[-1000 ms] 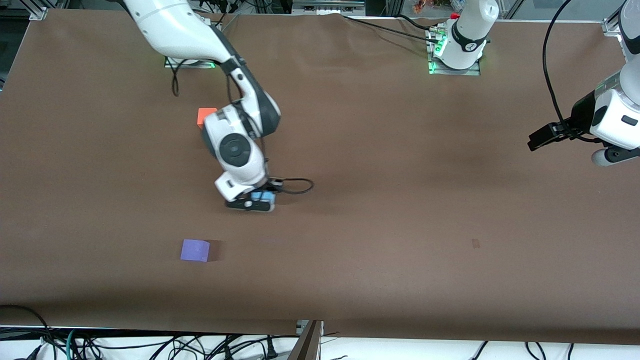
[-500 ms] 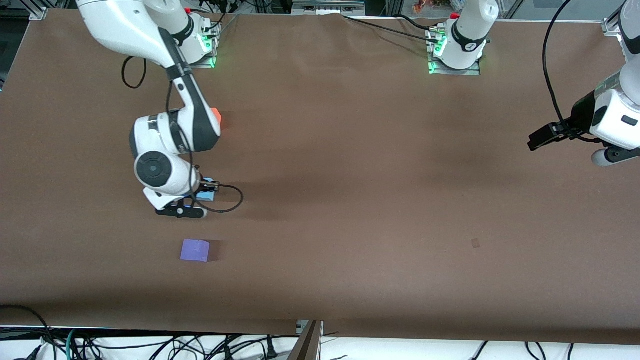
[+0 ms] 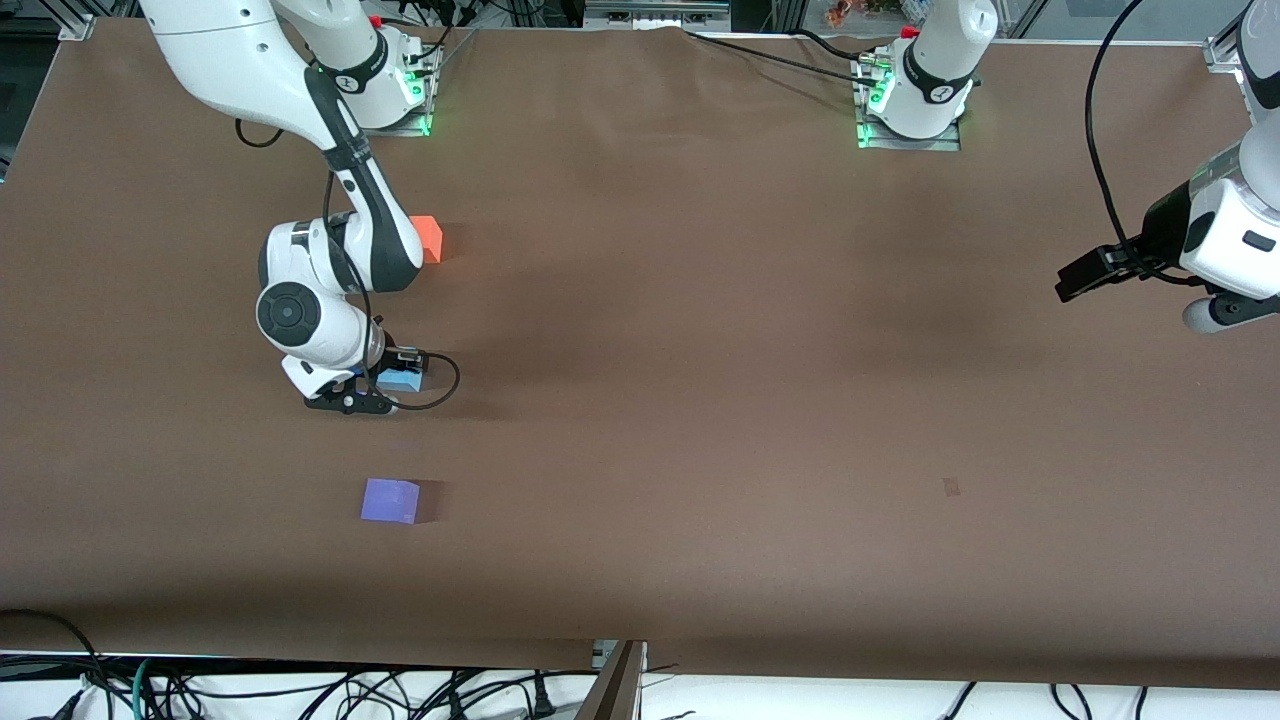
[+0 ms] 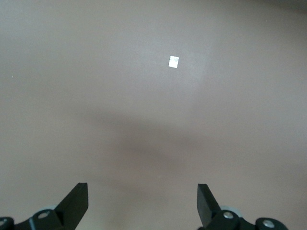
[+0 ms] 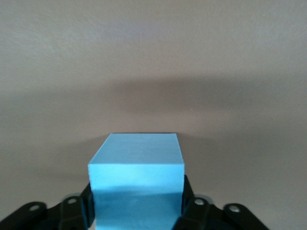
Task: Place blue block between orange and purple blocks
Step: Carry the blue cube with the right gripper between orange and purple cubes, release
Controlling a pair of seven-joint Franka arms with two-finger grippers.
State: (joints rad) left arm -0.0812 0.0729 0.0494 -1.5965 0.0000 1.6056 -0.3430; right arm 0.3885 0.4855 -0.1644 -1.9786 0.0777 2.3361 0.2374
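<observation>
Blue block [image 5: 136,184], a matte sky-blue cube, sits between opening right gripper [image 3: 385,385] jaws; left gripper [image 4: 142,203] jaws spread.

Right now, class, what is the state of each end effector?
Right end effector: opening around the small light sky-blue matte cube.
Left end effector: open, holding nothing, waiting at its end of the table.

Blue block [image 5: 136,184]: matt, foam-like faces. Table cover [image 3: 760,400]: matt brown, faintly creased sheet. Arm shells [image 3: 300,320]: glossy white plastic.
</observation>
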